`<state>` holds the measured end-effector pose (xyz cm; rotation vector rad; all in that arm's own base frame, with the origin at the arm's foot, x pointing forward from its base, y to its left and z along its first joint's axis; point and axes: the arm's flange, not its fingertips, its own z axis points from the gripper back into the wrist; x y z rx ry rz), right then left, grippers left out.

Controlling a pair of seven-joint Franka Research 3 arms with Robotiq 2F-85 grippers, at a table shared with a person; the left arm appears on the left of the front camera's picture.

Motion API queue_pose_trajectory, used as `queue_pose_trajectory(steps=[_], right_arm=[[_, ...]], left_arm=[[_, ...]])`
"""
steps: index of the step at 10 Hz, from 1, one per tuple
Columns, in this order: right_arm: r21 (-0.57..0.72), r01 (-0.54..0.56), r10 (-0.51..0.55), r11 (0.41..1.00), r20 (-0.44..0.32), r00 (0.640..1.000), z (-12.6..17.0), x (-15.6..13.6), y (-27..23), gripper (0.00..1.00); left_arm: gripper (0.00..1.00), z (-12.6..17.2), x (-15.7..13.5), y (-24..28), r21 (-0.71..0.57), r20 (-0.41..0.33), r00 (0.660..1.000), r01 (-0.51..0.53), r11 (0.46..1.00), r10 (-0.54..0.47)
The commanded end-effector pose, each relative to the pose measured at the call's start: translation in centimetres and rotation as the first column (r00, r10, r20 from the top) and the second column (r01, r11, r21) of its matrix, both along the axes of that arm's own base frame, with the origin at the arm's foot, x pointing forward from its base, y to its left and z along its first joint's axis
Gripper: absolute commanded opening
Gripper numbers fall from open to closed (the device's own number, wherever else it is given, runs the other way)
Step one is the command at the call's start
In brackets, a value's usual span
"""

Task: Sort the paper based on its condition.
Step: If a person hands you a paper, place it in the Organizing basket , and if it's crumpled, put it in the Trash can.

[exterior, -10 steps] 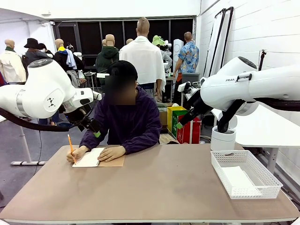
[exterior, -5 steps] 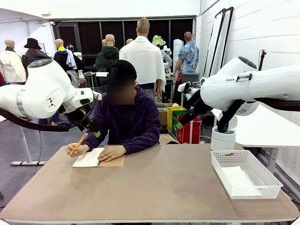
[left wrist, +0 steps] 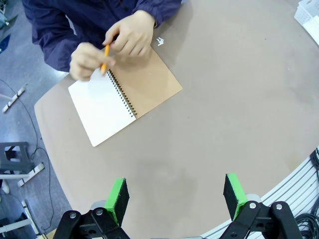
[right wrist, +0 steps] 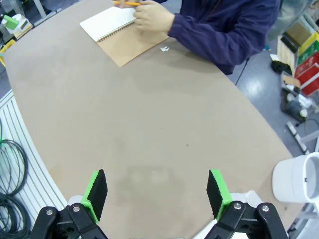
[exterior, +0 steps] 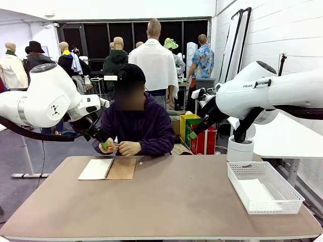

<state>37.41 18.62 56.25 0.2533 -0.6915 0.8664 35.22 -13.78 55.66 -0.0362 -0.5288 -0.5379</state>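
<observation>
Beyond one open notebook [left wrist: 124, 99], two hands [left wrist: 130, 35] hold one pencil [left wrist: 104, 56].

The one legible piece of lettering is on the right arm [exterior: 262, 93]. Dark capitals "FRAN" stand on its white shell just below the rounded joint, and the letters after them are hidden behind a grey fitting. The left arm [exterior: 45, 98] carries a small dark emblem on its round joint, too small to read as letters. Any marks on the notebook [left wrist: 107, 102] page are too faint to read. Print on the coloured boxes [exterior: 189, 128] beyond the table [exterior: 166, 201] is too small to make out.
</observation>
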Motion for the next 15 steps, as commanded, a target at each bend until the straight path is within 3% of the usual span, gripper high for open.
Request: queue_pose_trajectory(steps=[1, 15], right_arm=[[-0.004, 0.004, -0.004, 1.0, 0.002, 1.0, -0.02, 0.02, -0.05, 1.0], [-0.004, 0.004, -0.004, 1.0, 0.002, 1.0, -0.02, 0.02, -0.05, 1.0]], left_arm=[[1.0, 0.1, -0.02, 0.06, -0.012, -0.001, 1.0, 0.001, 1.0, -0.001], [1.0, 0.1, -0.02, 0.06, -0.012, -0.001, 1.0, 0.001, 1.0, -0.001]])
